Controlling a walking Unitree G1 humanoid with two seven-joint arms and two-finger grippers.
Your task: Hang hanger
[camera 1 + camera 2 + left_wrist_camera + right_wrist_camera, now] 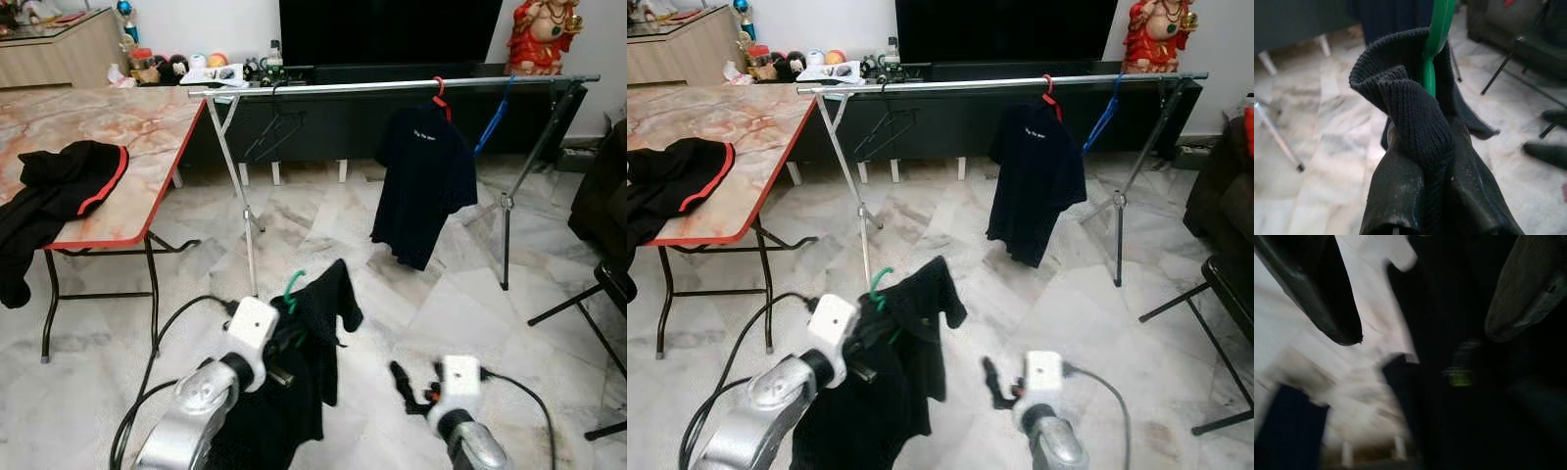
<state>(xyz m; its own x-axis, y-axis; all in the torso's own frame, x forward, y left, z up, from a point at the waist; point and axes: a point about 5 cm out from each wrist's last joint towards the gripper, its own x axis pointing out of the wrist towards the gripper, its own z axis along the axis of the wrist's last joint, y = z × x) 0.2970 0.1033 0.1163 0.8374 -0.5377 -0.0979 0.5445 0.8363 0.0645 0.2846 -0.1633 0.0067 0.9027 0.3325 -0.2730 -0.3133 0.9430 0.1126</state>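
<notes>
- Gripping a green plastic hanger (292,290) through the ribbed collar of a black garment (304,362), the left gripper (1425,147) has its fingers (1400,196) clamped tight, keeping cloth and hanger together low over the marble floor (392,294).
- Ahead, well apart, stands a silver metal clothes rail (392,85), already carrying a dark T-shirt on a red hanger (423,186) — presumably the destination.
- Beside the garment, the right gripper (409,387) is spread wide and empty, free to steady it.
</notes>
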